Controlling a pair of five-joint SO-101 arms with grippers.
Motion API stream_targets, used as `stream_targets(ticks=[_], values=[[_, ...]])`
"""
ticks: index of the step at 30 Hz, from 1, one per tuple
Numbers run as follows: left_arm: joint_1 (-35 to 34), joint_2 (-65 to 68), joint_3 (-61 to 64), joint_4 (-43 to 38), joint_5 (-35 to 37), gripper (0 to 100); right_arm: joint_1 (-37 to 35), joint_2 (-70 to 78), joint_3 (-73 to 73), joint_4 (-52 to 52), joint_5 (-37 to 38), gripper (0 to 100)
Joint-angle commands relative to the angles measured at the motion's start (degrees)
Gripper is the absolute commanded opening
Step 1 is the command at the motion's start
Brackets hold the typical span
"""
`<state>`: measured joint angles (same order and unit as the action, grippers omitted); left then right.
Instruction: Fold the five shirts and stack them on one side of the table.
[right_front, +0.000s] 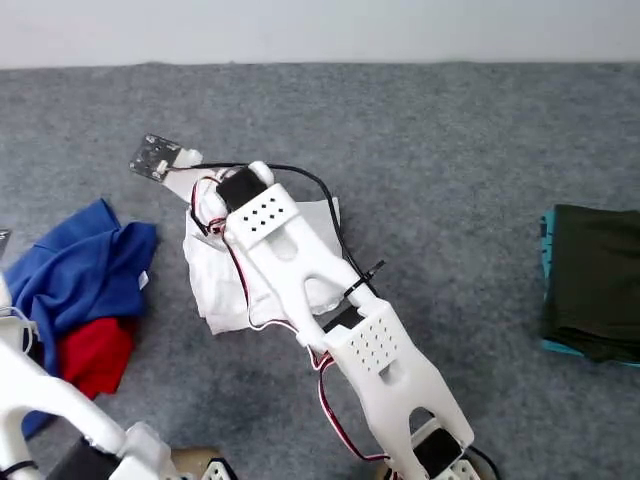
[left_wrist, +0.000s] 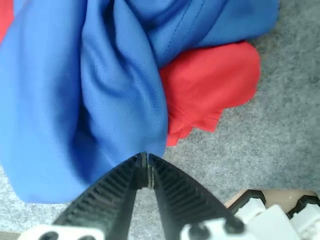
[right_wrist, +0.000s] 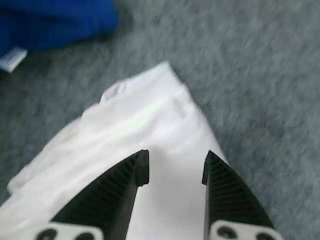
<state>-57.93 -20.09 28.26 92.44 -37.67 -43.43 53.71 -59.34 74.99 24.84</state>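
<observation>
- Your table (right_front: 450, 150) is covered in a grey, carpet-like cloth, seen here from above
- Your right arm (right_front: 330, 290) stretches from the near edge diagonally toward the far left, passing over a crumpled white shirt (right_front: 222, 295) that lies left of the table's middle
- Your right gripper (right_wrist: 174, 167) is over that white shirt, its jaws parted by a narrow gap with nothing held between them
- A blue shirt (right_front: 85, 265) lies bunched at the left side of the table, near the white shirt but not touching it
- A red shirt (right_front: 95, 355) pokes out from under the blue one on its near side, touching it
- Your left gripper (left_wrist: 148, 165) has its jaws pressed together, with the tips right at the blue shirt's edge; it cannot be told whether any cloth is pinched between them
- At the right edge, well apart from the other three, a folded dark green shirt (right_front: 595, 280) sits on top of a teal shirt (right_front: 546, 232), whose edge shows beneath it
</observation>
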Motion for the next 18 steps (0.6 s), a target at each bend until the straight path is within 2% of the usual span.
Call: stream_targets(ticks=[1,13,15,18], values=[[0.3,-1.9,-0.2,0.7,-0.2,2,-0.6,0.7,-2.9,-6.3,-0.5,18.1],[0.3,-1.7,-0.2,0.7,-0.2,2,0.3,7.8,-2.9,-6.8,-0.4,17.8],[0.3,-1.6,-0.2,0.7,-0.2,2,0.3,8.0,-2.9,-6.8,-0.2,14.3],[0.3,-1.6,-0.2,0.7,-0.2,2,0.4,7.6,-3.1,-6.9,-0.1,3.6]])
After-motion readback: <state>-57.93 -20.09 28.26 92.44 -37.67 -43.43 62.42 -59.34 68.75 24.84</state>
